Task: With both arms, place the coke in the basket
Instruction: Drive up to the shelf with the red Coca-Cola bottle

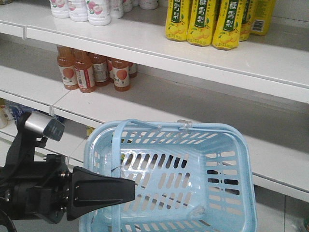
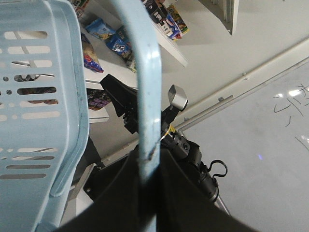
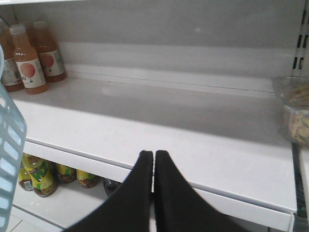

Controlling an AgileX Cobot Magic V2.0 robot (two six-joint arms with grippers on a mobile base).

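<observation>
We hold the basket [image 1: 219, 128] in the air in front of the shelves. Its open top faces the front camera, and nothing lies inside it. Our left gripper [image 2: 148, 160] is clamped on one thin handle [image 2: 147, 72], the only hold we can see. Our right gripper [image 3: 153, 157] has its jaws pressed together on nothing. It is aimed at the front edge of a shelf [image 3: 193, 125] that is bare except for peach-coloured bottles [image 3: 29, 63] at its left end and a clear tub [image 3: 294, 111] at its right edge.

No coke shows in any view, so we judge the pick not yet begun.

The dangers we see:
- With the jaws closed, our right gripper would push a bottle over instead of taking it.
- The basket's side sits just to the left of that gripper, so a sideways swing could strike it.
- Hanging by one handle, the basket may swing or tip under a dropped bottle.
- The wrong drink could be taken.
</observation>
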